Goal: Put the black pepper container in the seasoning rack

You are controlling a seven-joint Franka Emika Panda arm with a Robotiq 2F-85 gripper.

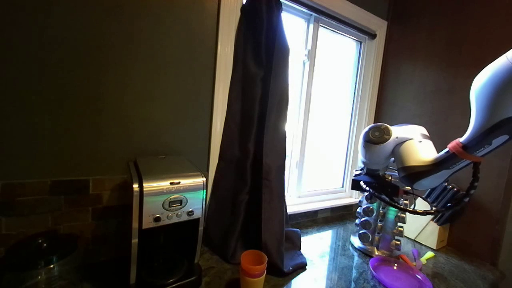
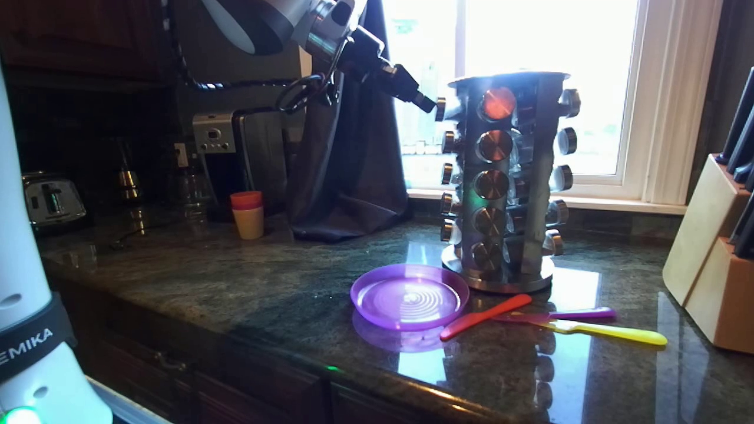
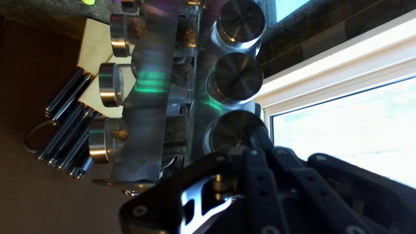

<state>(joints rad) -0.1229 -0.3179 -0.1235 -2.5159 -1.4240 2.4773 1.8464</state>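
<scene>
The seasoning rack [image 2: 543,194] is a tall metal stand of small clear jars with shiny lids, standing upright on the counter; it also shows in an exterior view [image 1: 387,226] and the wrist view [image 3: 149,107]. My gripper [image 2: 428,105] is shut, with its fingertips [image 3: 260,133] together at the lid of a top-row jar [image 3: 227,130]. This jar sits in its slot, and its lid [image 2: 440,109] is right at the fingertips; whether they touch it I cannot tell. The lid's lettering is too blurred to read, so I cannot tell if it is the black pepper container.
A purple plate [image 2: 368,312] and red [image 2: 486,318], purple [image 2: 583,314] and yellow [image 2: 624,334] utensils lie before the rack. A knife block [image 2: 701,235] stands beside it. Stacked cups [image 2: 248,221], a curtain [image 2: 353,176] and a coffee maker [image 1: 170,192] are farther along. A window is behind.
</scene>
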